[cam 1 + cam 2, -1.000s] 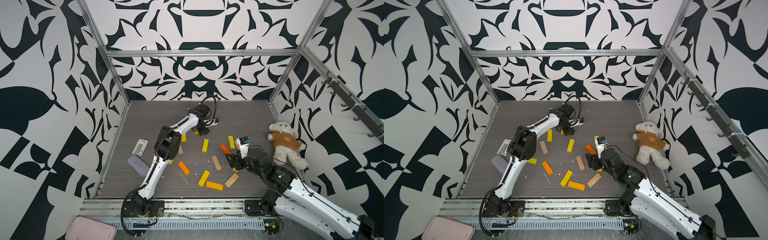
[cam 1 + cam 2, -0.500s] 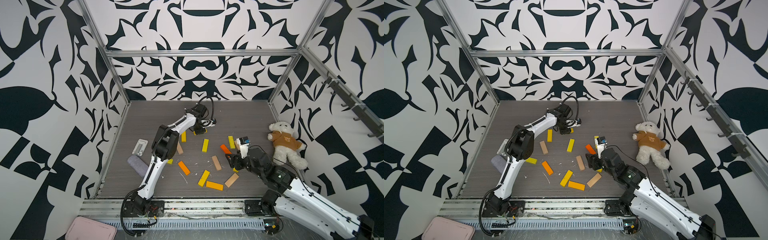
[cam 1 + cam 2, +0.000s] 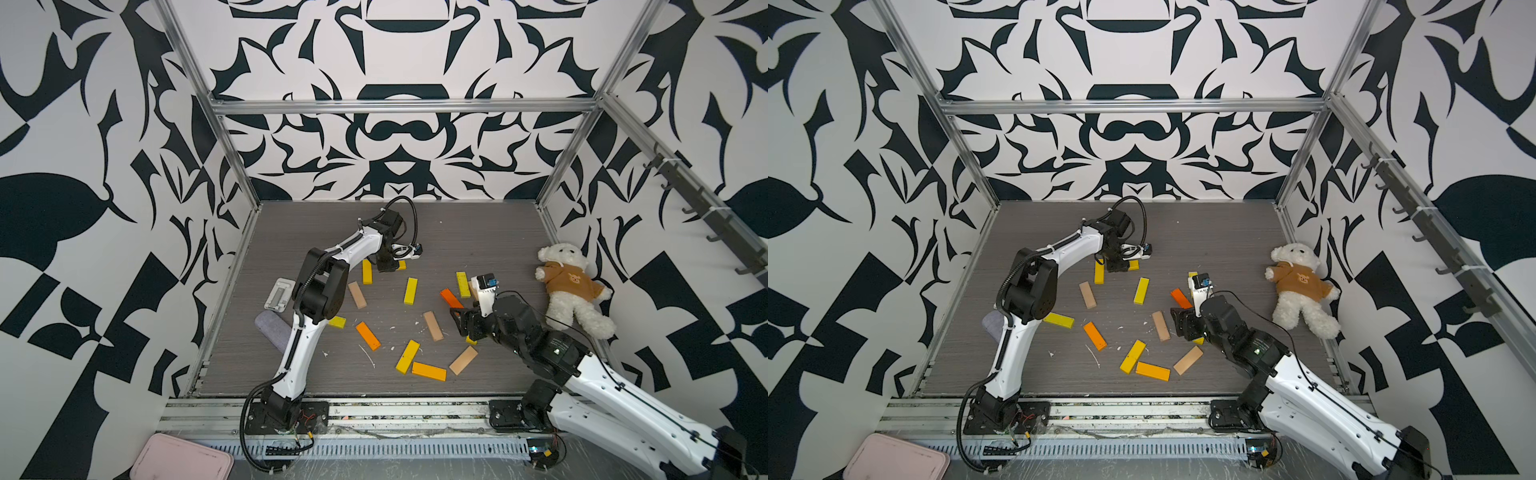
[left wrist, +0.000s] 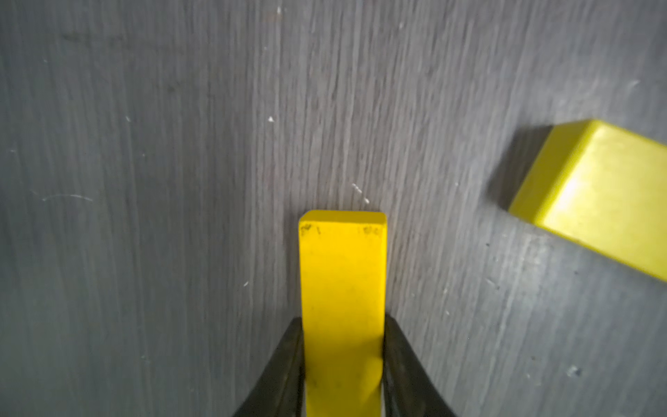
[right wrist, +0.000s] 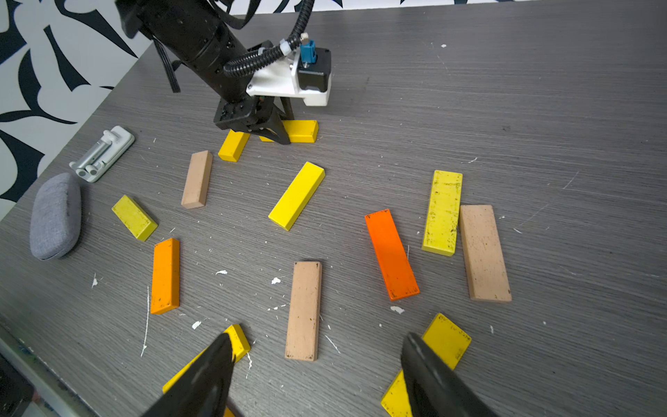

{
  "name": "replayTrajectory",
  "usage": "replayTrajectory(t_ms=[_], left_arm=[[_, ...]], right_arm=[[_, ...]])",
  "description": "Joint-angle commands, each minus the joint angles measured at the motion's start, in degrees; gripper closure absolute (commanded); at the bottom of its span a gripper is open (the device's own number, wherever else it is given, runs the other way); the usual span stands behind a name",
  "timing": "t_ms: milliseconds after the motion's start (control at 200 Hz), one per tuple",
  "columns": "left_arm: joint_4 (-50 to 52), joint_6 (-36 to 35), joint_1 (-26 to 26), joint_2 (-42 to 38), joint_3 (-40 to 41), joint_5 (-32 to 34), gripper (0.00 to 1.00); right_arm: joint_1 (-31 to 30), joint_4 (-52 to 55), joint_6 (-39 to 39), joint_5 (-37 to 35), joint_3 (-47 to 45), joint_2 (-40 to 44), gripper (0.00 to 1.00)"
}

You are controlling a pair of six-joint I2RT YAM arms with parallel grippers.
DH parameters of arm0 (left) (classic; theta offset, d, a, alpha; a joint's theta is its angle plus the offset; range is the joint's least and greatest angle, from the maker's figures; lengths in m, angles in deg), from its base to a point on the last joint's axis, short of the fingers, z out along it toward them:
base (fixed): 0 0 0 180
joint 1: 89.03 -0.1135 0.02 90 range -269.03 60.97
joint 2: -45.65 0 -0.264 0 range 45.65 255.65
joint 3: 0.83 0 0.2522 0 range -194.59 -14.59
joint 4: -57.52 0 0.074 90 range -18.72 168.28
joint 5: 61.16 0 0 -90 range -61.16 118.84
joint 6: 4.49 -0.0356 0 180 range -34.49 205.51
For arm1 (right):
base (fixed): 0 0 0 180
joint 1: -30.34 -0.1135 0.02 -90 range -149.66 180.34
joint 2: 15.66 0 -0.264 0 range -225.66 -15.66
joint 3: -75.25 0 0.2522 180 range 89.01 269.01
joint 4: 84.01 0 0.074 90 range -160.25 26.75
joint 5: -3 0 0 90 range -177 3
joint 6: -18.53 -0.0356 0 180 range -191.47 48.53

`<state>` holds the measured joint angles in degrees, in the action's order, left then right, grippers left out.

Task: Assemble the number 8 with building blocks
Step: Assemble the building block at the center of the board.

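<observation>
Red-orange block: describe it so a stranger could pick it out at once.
Find the white teddy bear on the grey table. Moving from it toward the table's middle, past a scuffed yellow block, the red-orange block lies flat at a slant. It alone is deep red-orange; the other orange blocks are paler amber.

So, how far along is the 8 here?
Done: nothing that reads as an 8; the blocks lie scattered and loose on the table. In hand: the left gripper is shut on a yellow block, beside a second yellow block. The right gripper is open and empty above the near blocks. Left: practically the whole figure.
</observation>
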<state>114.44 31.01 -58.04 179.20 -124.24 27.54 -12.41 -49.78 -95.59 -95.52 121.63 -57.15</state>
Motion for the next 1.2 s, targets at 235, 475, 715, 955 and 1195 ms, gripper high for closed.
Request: replayTrajectory(t_ms=[235,475,715,955,1195], left_arm=[[2.5,-3.5,-1.6,-0.3,0.7,0.8,0.68],[2.7,-4.1,-2.0,-0.8,2.0,1.1,0.68],[2.8,-4.8,-2.6,-1.6,2.9,1.3,0.68],[2.2,-5.2,-3.2,-2.6,4.1,1.4,0.68],[1.7,-5.5,-3.6,-2.8,4.5,1.8,0.66]], right_arm=[[-0.2,-1.3,-0.5,0.1,2.1,-0.1,0.24],[-0.2,-1.2,-0.7,-0.2,1.9,0.0,0.24],[-0.2,-1.6,-0.8,0.1,1.8,-0.3,0.24],[-0.3,-1.6,-1.1,0.1,1.7,-0.1,0.24],[-0.2,-1.7,-1.0,0.3,1.9,-0.3,0.24]])
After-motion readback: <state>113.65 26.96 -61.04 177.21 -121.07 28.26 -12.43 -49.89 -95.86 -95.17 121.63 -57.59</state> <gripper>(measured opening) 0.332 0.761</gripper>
